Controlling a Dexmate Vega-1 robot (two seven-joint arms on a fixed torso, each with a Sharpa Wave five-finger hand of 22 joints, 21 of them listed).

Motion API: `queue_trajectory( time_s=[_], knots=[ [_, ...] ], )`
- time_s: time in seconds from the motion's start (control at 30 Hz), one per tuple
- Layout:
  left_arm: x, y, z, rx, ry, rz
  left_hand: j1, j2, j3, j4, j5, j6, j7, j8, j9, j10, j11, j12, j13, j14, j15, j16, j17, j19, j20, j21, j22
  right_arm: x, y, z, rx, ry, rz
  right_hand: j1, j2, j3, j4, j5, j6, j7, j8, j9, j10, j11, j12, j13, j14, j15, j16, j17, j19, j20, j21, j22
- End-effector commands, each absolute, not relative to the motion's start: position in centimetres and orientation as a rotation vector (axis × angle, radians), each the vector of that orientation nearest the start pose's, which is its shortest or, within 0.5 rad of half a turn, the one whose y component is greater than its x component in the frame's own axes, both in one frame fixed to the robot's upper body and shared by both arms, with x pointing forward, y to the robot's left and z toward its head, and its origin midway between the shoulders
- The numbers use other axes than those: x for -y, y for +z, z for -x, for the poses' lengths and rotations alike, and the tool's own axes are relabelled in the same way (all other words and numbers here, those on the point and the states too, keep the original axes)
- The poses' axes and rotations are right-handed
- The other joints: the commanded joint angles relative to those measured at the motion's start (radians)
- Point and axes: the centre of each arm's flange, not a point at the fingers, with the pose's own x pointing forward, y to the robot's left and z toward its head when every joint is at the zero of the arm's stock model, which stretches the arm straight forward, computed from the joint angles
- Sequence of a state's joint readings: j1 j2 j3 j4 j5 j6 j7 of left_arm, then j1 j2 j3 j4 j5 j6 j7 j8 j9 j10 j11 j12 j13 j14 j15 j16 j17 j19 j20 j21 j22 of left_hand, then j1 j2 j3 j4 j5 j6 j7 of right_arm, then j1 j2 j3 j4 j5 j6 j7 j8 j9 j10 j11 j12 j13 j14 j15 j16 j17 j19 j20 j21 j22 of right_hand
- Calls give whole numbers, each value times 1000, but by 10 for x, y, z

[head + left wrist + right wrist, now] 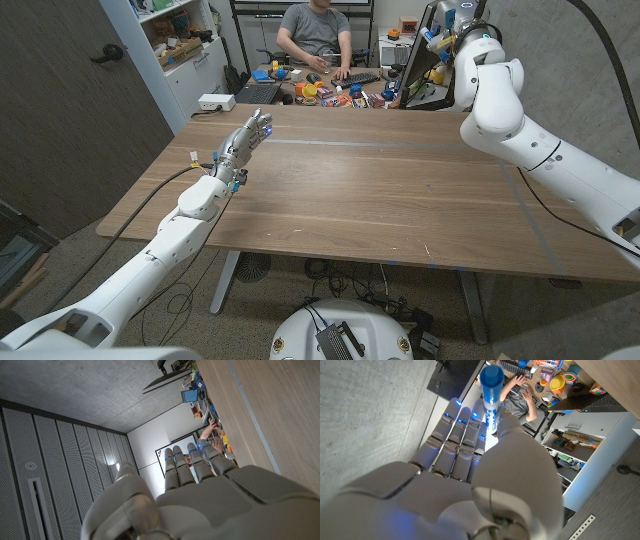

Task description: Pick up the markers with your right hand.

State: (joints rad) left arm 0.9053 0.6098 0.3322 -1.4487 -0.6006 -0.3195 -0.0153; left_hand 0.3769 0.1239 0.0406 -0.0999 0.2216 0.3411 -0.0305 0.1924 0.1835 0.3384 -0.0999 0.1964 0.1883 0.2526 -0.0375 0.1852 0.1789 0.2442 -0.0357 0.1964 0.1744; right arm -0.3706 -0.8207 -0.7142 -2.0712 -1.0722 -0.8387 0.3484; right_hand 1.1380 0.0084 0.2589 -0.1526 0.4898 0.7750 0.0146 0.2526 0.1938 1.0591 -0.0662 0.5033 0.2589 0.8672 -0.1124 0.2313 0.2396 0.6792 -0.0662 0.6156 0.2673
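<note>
Right hand raised at the far right, gripping a blue marker; left hand held low over the table.

Item, right arm: I see it bent high past the table's far right corner, and in its wrist view the marker stands between thumb and fingers, cap end outward. Item, left arm: reaches up the left side, fingers straight and together, holding nothing. Item, surface: wooden table. Item, room: a seated person at a cluttered desk on the far side, a shelf unit far left.
</note>
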Motion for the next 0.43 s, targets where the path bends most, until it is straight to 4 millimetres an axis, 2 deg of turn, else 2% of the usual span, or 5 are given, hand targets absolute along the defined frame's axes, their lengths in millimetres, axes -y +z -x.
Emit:
queue_trajectory(
  time_s=[0.03, 0.43],
  knots=[
    [-307, 1, -616, 700, -214, -69, -10, -1, 7, -4, 2, 0, 6, 3, 5, 2, 5, 5, 4, -5, -66, 5, 4, -3, -34, 2, 5, 228, 265, -477, 597, -765, 1569, 58, 50, 12, -3, -5, 11, 0, -2, 2, 78, -88, 7, 31, 9, -112, -5, 6, -2, -83, 8, 1],
    [-306, 3, -617, 695, -218, -79, -10, -1, 8, -5, 2, 0, 7, 3, 5, 2, 3, 6, 4, -5, -66, 5, 4, -3, -35, 2, 5, 230, 259, -486, 585, -755, 1561, 56, 49, 19, -1, -14, 13, -4, -8, 2, 76, -91, 7, 37, 10, -113, -8, 9, -9, -84, 19, 0]
  ],
)
